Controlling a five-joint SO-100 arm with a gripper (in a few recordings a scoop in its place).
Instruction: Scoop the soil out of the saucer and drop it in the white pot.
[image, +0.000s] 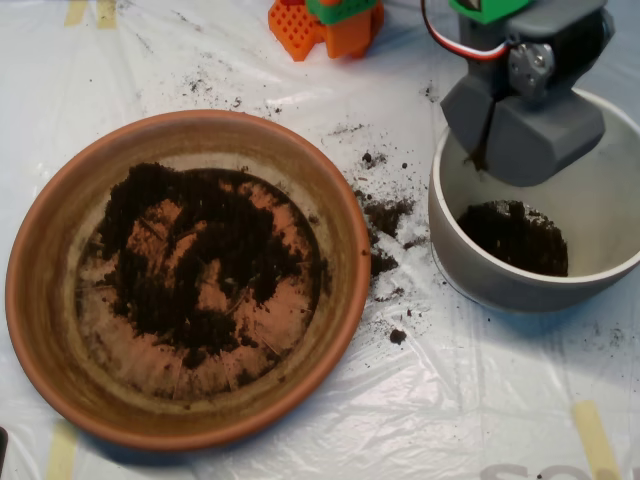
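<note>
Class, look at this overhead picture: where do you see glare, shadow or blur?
Overhead view: glare streaks the wrinkled plastic sheet; the claw shades the white pot inside wall; the saucer casts a bluish shadow at its lower edge; the soil looks slightly soft.

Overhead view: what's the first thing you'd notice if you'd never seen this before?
The big terracotta saucer on the left grabs the eye, with dark soil spread thinly over its floor. At upper right the grey scoop hangs over the white pot, which already holds a dark pile. Spilled crumbs dot the plastic sheet between saucer and pot.
</note>
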